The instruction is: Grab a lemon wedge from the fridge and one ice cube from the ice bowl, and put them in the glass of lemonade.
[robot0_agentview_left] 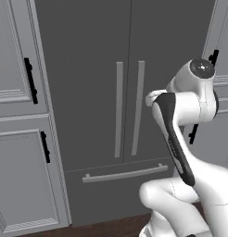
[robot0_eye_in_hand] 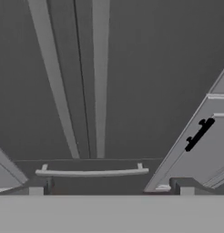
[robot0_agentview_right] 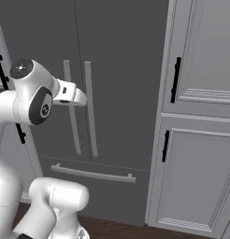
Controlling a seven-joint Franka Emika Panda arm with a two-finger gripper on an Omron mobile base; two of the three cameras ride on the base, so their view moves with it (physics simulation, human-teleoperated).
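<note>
Gripper (robot0_eye_in_hand: 111, 187) is wide open with nothing in it; the two fingertips (robot0_eye_in_hand: 39, 185) poke up at the bottom of the hand view, well apart. Past them is the fridge (robot0_agentview_left: 92, 92), filling the middle of both base views, both doors shut. Its two long upright handles (robot0_agentview_left: 129, 109) sit side by side at the door seam, with the drawer handle (robot0_agentview_left: 125, 173) across below. Light grey cabinets (robot0_agentview_right: 201, 116) flank it on both sides.
</note>
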